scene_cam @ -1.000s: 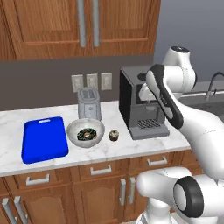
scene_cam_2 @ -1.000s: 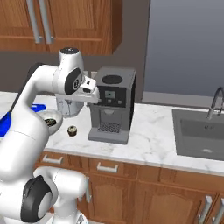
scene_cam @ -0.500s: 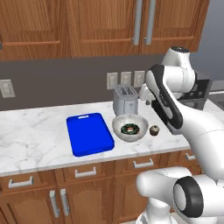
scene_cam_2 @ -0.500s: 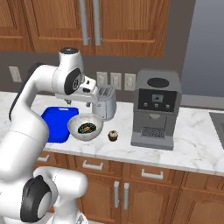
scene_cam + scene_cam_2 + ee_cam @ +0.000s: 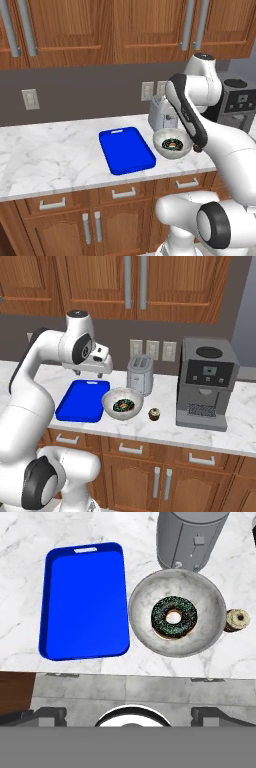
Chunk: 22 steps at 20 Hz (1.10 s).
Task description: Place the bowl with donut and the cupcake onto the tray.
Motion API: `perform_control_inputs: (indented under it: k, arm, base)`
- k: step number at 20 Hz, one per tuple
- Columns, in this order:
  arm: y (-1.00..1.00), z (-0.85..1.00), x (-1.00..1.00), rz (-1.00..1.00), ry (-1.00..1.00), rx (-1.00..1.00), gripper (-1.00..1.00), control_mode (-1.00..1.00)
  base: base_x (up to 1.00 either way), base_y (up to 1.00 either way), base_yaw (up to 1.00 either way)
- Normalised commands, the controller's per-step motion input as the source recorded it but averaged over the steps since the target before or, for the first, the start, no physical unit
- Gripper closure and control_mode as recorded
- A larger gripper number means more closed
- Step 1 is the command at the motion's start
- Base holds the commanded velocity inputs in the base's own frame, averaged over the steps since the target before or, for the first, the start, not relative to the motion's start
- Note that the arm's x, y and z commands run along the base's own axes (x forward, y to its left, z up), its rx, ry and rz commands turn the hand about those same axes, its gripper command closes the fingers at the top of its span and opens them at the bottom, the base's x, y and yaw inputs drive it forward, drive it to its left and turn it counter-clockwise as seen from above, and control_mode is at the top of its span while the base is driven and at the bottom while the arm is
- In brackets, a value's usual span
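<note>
I had the marble counter (image 5: 240, 406) in front of me, with the coffee machine (image 5: 206, 383) and toaster (image 5: 139, 374) at the back. The blue tray (image 5: 82, 602) lay empty, handle slot away from me, leaving room for both items. Just beside it sat the bowl (image 5: 175, 612) holding the donut (image 5: 173, 617); the cupcake (image 5: 236, 620) stood just off the bowl's far side. My gripper (image 5: 95, 374) hung high above the tray, holding nothing; how wide it stood I couldn't tell.

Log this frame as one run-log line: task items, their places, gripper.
bowl with donut: on counter beside tray, not on it | cupcake: on counter beside bowl | gripper: above tray, holding nothing, open/shut unclear
</note>
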Motion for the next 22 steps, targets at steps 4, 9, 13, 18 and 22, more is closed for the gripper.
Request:
perform_control_inputs:
  k: [4, 9, 13, 18, 22]
  arm:
    - [0.0, 0.0, 0.0, 0.0, 0.0, 0.0, -1.0, 1.0]
    - [0.0, -0.02, -0.06, 0.0, 0.0, 0.0, -1.0, -1.0]
    - [-0.09, -0.06, -0.49, 0.0, -0.06, 0.0, -1.0, -1.0]
    - [-0.26, -0.05, -0.62, 0.0, -0.11, -0.02, -1.0, -1.0]
    - [-0.38, 0.0, -0.4, 0.0, -0.1, -0.01, -1.0, -1.0]
  base:
    - [0.0, 0.04, 0.0]
    - [0.0, 0.0, 0.0]
    - [0.0, 0.0, 0.0]
    - [0.0, 0.0, 0.0]
    - [0.0, 0.0, 0.0]
